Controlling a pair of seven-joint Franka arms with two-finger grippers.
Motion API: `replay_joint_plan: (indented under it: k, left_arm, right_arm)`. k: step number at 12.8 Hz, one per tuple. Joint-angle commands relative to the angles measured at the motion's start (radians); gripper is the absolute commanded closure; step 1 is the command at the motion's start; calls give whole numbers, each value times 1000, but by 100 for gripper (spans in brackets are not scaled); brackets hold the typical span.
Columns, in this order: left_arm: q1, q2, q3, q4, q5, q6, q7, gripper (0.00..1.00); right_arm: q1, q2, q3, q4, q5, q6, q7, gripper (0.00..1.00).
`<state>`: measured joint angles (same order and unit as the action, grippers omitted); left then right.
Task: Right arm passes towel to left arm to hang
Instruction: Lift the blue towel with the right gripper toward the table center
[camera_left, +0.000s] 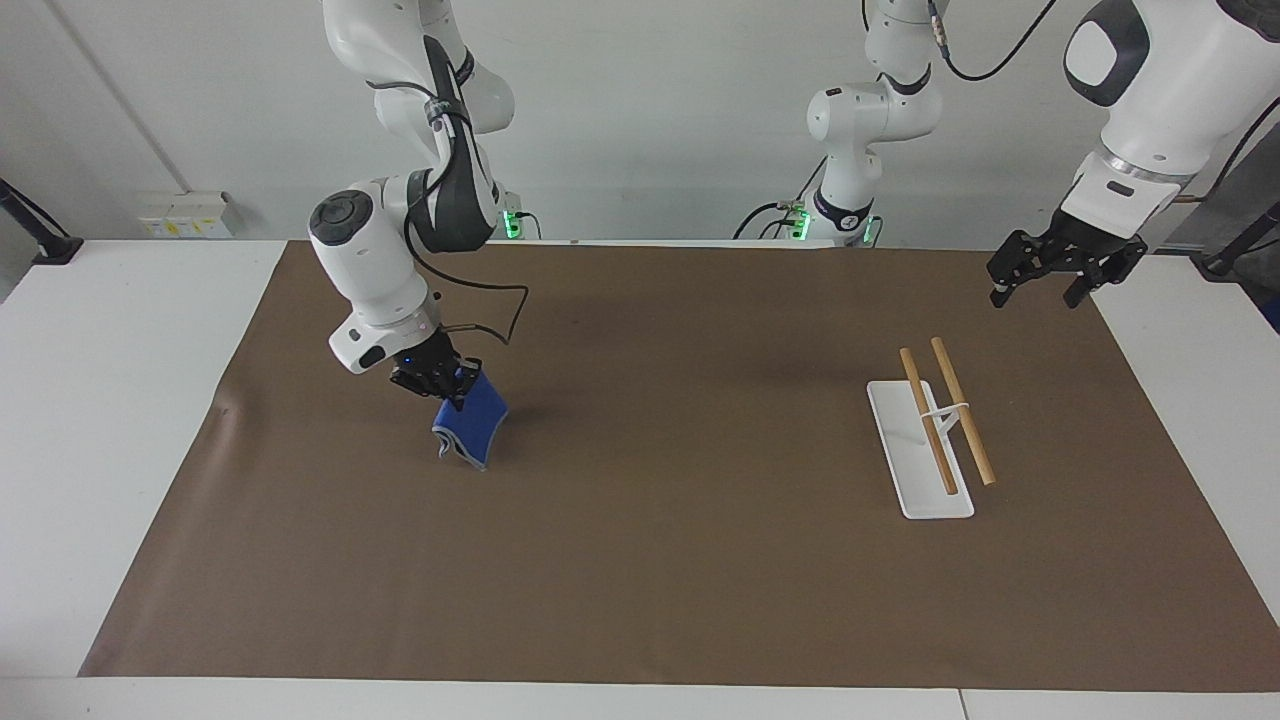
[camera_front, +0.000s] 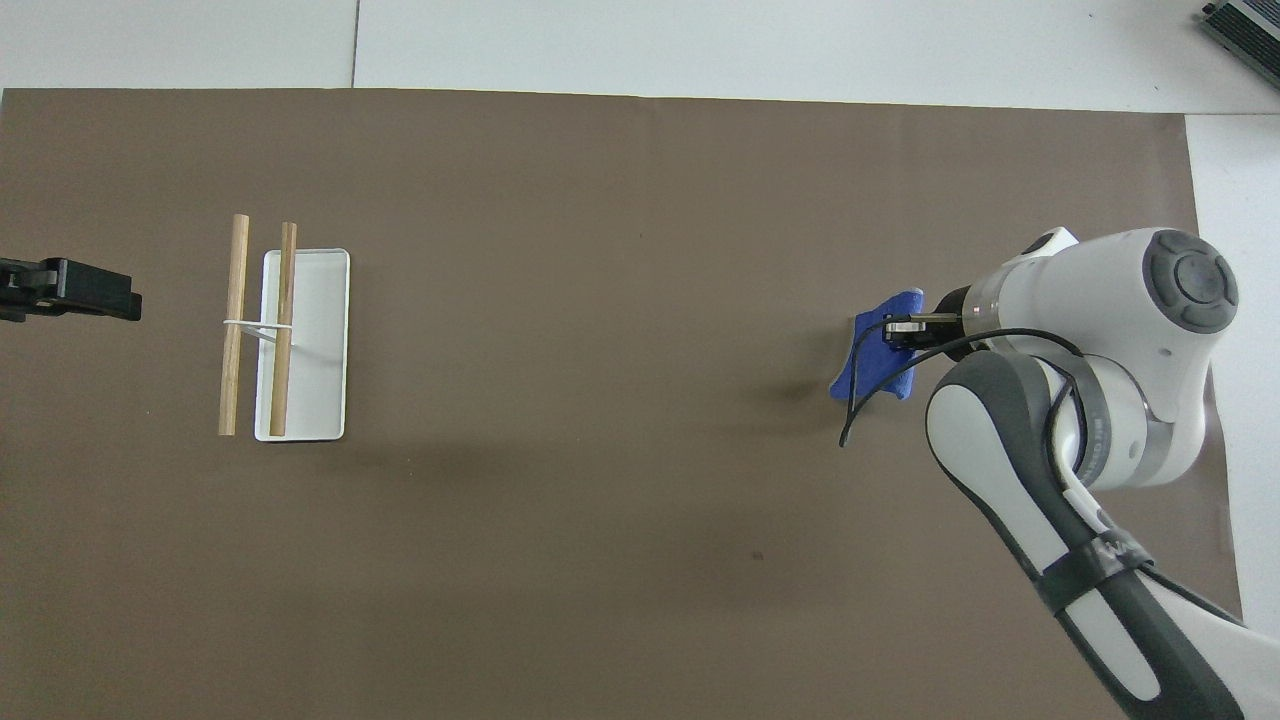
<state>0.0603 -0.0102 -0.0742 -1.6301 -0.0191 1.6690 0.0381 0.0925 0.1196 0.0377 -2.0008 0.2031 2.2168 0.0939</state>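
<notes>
— When you look at the towel (camera_left: 470, 424), what is it like?
— Bright blue, grey-edged, dangling crumpled from the pinched-shut right gripper (camera_left: 440, 386), over the mat (camera_left: 640, 560) toward the right arm's end, its low tip at six o'clock.
— And the left gripper (camera_left: 1040, 277)?
— Wide open, holding nothing.

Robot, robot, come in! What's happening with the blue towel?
Right claw shut on towel, lifted off brown mat. Left claw open, waiting above mat's edge near rack. Nothing between.

From overhead, my left claw (camera_front: 70, 290) is cut off by the edge, and my right claw (camera_front: 905, 330) covers part of the towel (camera_front: 870, 365).
</notes>
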Motion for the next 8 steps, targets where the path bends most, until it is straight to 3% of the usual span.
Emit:
replay_joint_plan:
  k: [1, 4, 8]
  left_arm:
    - [7, -24, -4, -27, 10, 11, -4, 0]
    - [-8, -24, -7, -33, -14, 44, -64, 0]
    - [-43, -24, -16, -74, -111, 214, -366, 0]
  right_arm:
    - [6, 6, 13, 100, 123, -68, 56, 100]
    - [7, -8, 14, 117, 304, -56, 73, 100]
    - [21, -6, 31, 108, 651, 23, 75, 100]
